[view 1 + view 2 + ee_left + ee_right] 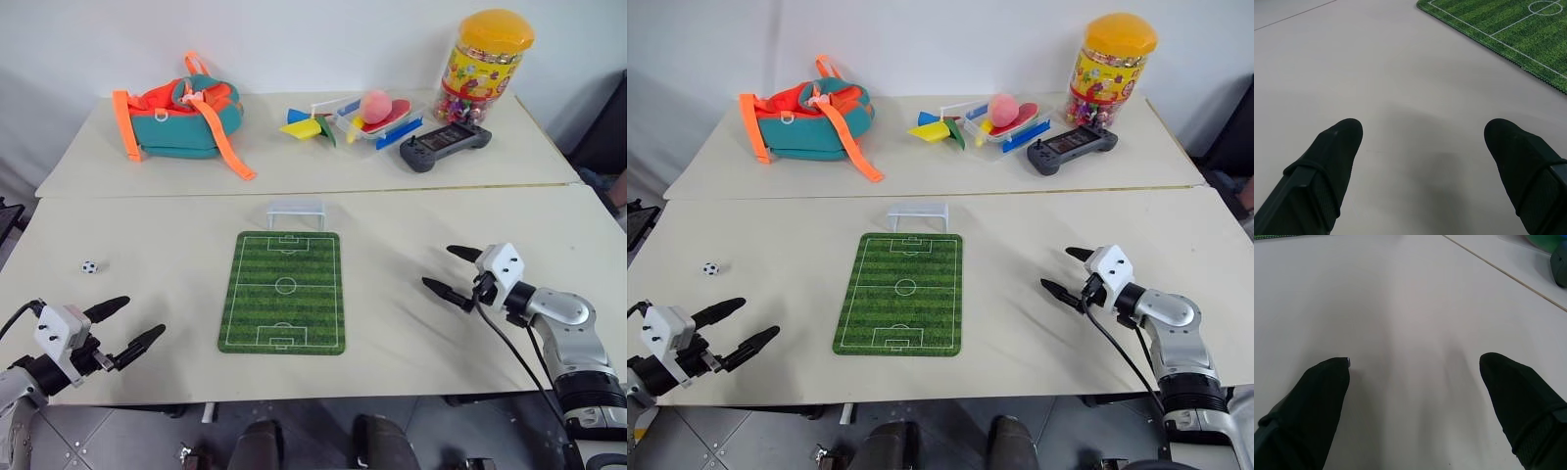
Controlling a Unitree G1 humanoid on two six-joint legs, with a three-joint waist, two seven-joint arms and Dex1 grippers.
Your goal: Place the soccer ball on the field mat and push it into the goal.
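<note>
The soccer ball (89, 266) lies on the bare surface (411, 225), well to the left of the field mat (284, 291) and apart from it, nearer the left edge of the surface. Nothing touches it.

The field mat lies flat near the middle of the front surface, its long sides running away from the robot. The goal (295, 212) stands upright just beyond the mat's far short edge, its mouth facing the mat; whether the frame touches the mat cannot be told.

The left hand (137, 322) hovers near the front left corner of the surface, on the robot's side of the ball and well short of it. Its two black fingers (1327, 171) are spread wide with nothing between them, and the left wrist view shows bare surface ahead with a corner of the mat beyond.

The right hand (453, 272) hangs over the surface to the right of the mat, pointing toward it, its fingers (1308, 406) likewise spread apart and empty.

On the rear surface, beyond a seam, sit a teal and orange backpack (184, 117) at the left, a clear tray (377, 122) holding a pink ball (375, 105) and coloured pieces in the middle, a dark game controller (443, 146) just beside the tray, and a yellow-lidded jar (484, 69) at the right.
</note>
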